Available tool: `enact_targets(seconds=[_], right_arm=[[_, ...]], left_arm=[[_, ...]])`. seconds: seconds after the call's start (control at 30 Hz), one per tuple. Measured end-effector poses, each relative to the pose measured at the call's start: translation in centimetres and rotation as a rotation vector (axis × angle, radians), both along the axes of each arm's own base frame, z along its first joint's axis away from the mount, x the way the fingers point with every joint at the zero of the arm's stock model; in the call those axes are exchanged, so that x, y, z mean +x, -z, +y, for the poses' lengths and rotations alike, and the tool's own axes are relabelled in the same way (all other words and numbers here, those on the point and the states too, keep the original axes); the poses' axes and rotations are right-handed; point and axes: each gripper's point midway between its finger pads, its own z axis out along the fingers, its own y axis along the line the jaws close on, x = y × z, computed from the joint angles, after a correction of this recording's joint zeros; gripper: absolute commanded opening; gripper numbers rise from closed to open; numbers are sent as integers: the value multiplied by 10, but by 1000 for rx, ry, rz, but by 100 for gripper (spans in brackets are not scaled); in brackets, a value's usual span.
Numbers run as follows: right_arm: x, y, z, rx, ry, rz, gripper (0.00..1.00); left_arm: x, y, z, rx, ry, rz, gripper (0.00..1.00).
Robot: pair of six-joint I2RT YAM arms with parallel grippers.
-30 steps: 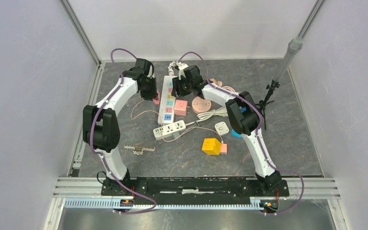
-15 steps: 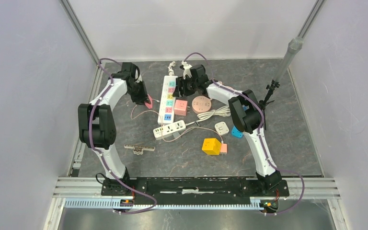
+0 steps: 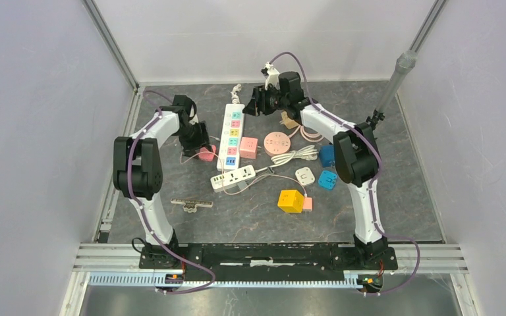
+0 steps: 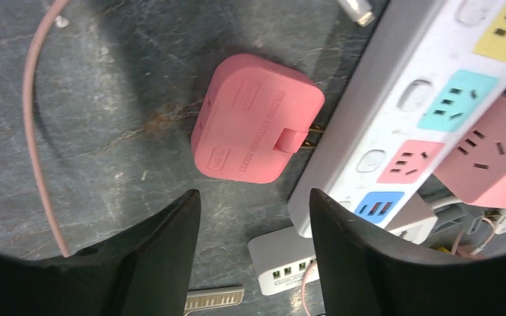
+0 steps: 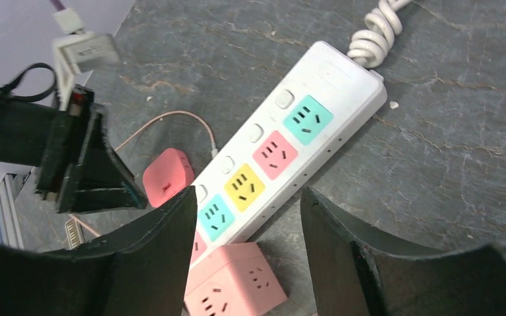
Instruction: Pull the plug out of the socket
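The pink plug (image 4: 257,128) lies flat on the bench (image 4: 105,99), out of the white power strip (image 4: 395,118) and just beside its edge; the pull appears done. The left tool (image 4: 253,214) hangs released above the plug, not touching; the right tool (image 5: 247,210), likewise released and empty, hovers over the strip.

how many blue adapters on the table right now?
2. One blue adapter lies right of the small white plug. The second blue adapter sits farther back, beside the right arm at its elbow. The arm could hide more.
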Motion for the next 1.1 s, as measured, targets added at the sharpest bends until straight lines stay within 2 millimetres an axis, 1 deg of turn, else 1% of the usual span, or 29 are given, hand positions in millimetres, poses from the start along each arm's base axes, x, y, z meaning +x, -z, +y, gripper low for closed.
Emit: enact_targets(seconds=[0.13, 0.23, 0.27, 0.37, 0.5, 0.57, 0.67, 0.7, 0.8, 0.83, 0.87, 0.9, 0.93, 0.97, 1.0, 1.07, 1.1], right_arm=[[-12, -23, -2, -5, -11, -29, 66], [-22, -33, -9, -30, -3, -40, 68], [-24, -36, -12, -40, 2, -42, 68], [-32, -46, -26, -84, 40, -55, 71], [-46, -60, -50, -146, 107, -79, 75], [-62, -65, -68, -182, 147, -85, 78], [-93, -77, -102, -242, 221, -107, 82], [-102, -82, -114, -258, 250, -123, 84], [-137, -104, -157, -297, 363, -193, 86], [-149, -113, -173, -303, 413, -225, 87], [-158, -122, -185, -300, 449, -251, 88], [-171, -134, -203, -300, 513, -291, 89], [-180, -145, -217, -294, 561, -324, 90], [-190, -156, -232, -287, 615, -360, 97], [-199, -168, -247, -277, 674, -396, 98], [-217, -186, -277, -257, 797, -454, 98], [-227, -191, -293, -256, 861, -473, 98]], left_arm=[[-5, 4, 11, 64, -19, 28, 86], [-2, -2, 20, 116, -34, 19, 94], [0, -7, 23, 128, -37, 5, 98], [6, -30, 26, 144, -48, -58, 100], [11, -86, 26, 130, -60, -214, 100], [10, -116, 25, 117, -63, -296, 100], [1, -160, 25, 101, -65, -421, 100], [-3, -175, 25, 94, -64, -464, 100], [-19, -217, 25, 77, -64, -590, 100], [-25, -227, 26, 74, -67, -622, 100], [-33, -236, 27, 71, -69, -653, 100], [-40, -245, 27, 67, -72, -685, 100], [-47, -251, 28, 64, -73, -706, 100], [-54, -257, 28, 61, -75, -734, 100], [-62, -261, 29, 58, -77, -757, 100], [-76, -267, 31, 60, -83, -793, 100], [-83, -271, 33, 63, -90, -812, 100]])
